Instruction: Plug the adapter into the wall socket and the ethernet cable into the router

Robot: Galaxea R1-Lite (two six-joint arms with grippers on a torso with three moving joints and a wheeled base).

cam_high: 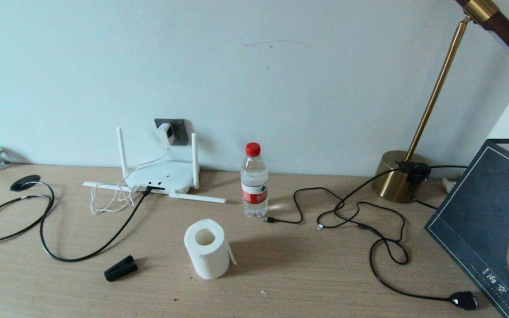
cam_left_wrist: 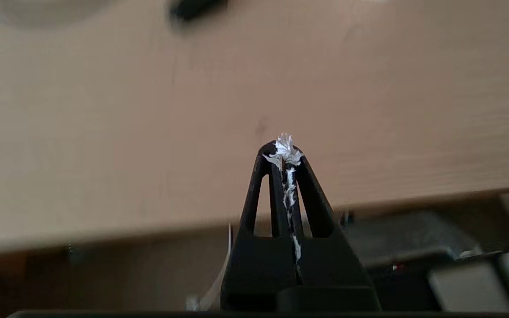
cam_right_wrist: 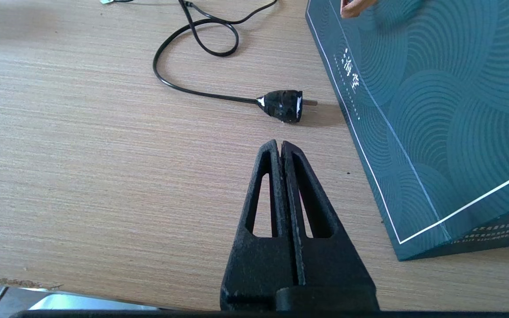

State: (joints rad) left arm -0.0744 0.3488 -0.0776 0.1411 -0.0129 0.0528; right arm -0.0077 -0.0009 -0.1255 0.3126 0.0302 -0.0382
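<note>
From my seat, left to right across the desk (cam_high: 307,282). Far left: a black grommet (cam_high: 25,182) in the desktop, with the ethernet cable (cam_high: 47,238) looping out beside it and running in a long curve to the router (cam_high: 161,176). Its end sits at the router's front edge port, looks plugged in. Router lies flat against the wall, two antennas up, two lying down on the desk. The thin white cord (cam_high: 113,198) is bunched just left of the router and climbs to the adapter (cam_high: 166,133), which is seated in the wall socket (cam_high: 179,128) just above the router.

In front: a small black clip (cam_high: 120,268) lying near the desk edge, a white paper roll (cam_high: 207,248) standing just right of it. Water bottle (cam_high: 254,180) with red cap upright right of the router. Then loose black cables (cam_high: 360,216) snaking toward the brass lamp base (cam_high: 399,176), one ending in a black plug (cam_high: 463,300) near the front right. A dark teal box (cam_high: 488,221) at far right.

Left gripper (cam_left_wrist: 284,152): jaws closed on nothing, white shreds stuck to the fingers, hanging over the desk's near edge. Blurred, can't read more.

Right gripper (cam_right_wrist: 279,145): jaws closed on nothing, parked low over the desk, just short of the black plug and beside the teal box.
</note>
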